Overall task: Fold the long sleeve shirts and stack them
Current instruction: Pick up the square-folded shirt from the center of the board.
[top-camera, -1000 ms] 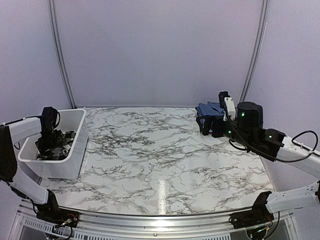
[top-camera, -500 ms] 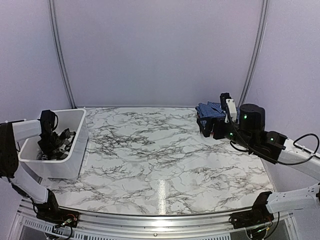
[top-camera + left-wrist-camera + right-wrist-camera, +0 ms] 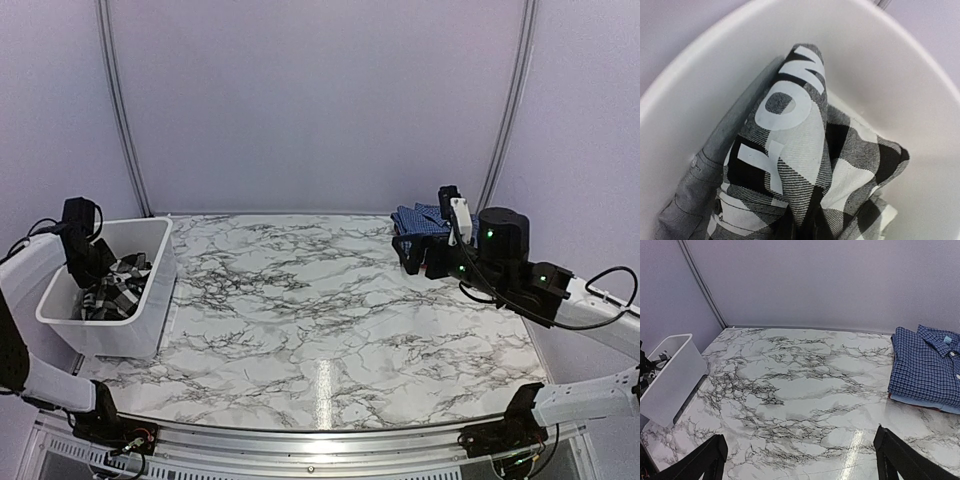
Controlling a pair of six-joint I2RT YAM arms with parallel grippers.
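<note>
Where overhead blurs, wrist shows lettered shirt [image 3: 805,150]

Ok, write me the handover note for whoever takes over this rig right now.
Left gripper: shut on the black-and-white shirt, inside the white bin at the left edge of the table.
Right gripper: open, empty, over the table near the blue shirt.
Done: the blue shirt lies folded at the far right corner.
Left to do: lift the black-and-white shirt out, spread it, fold it, stack it with the blue one.
</note>
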